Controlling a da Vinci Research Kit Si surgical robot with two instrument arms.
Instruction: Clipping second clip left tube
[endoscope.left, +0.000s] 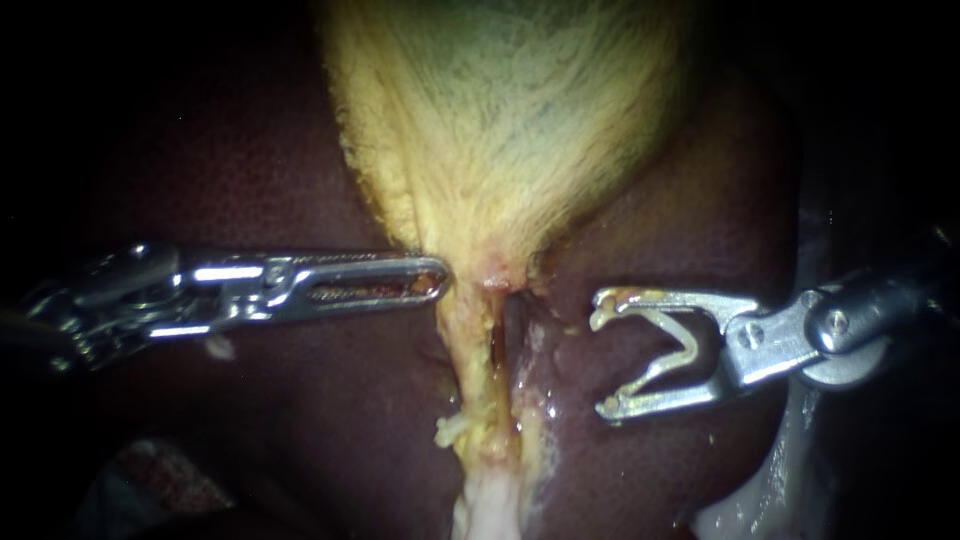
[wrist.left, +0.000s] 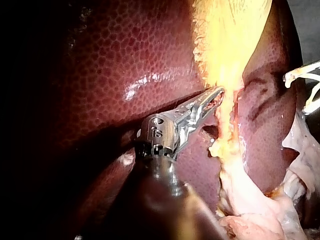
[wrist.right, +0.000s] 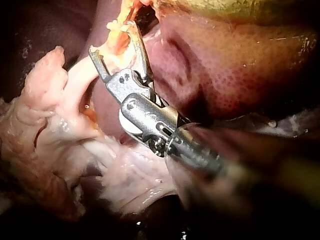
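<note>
**Endoscope.** Noted from 9 o'clock: left instrument (endoscope.left: 435, 278), jaws clenched together, tip gripping the gallbladder (endoscope.left: 500, 120) where it narrows to a neck at centre. Tissue seen between the jaw tips. Judged a grasp on the neck rather than a prop, holding the left tube (endoscope.left: 470, 370) exposed. Tube traced from centre down to 6 o'clock across the liver (endoscope.left: 250, 180), yellow, with one clip seen low on it. Noted from 3 o'clock: right instrument (endoscope.left: 603, 365), jaws spread wide and grasping a clip (endoscope.left: 690, 345) seated along both inner faces. Mouth turned to 9 o'clock, near the tube but apart from it and not around it. Judged lined up for an advance across the tube.

**Left wrist.** Left instrument (wrist.left: 220, 92) lying over the liver (wrist.left: 130, 60), jaws together, tip gripping the yellow edge below the gallbladder (wrist.left: 230, 40). Left tube (wrist.left: 227, 135) just beside and beyond the tip, free of the jaws. Clip (wrist.left: 295, 75) showing well beyond the tube, on its far side.

**Right wrist.** Right instrument (wrist.right: 112, 39) with jaws parted, clip (wrist.right: 117, 42) between them. Pale tissue (wrist.right: 50, 100) beside and under the jaws, liver (wrist.right: 240, 75) on the other side. Cannot tell here which strand is the left tube.

**Risk, as judged.** A tube not fully inside the mouth at closing would take only a partial clip.
</note>
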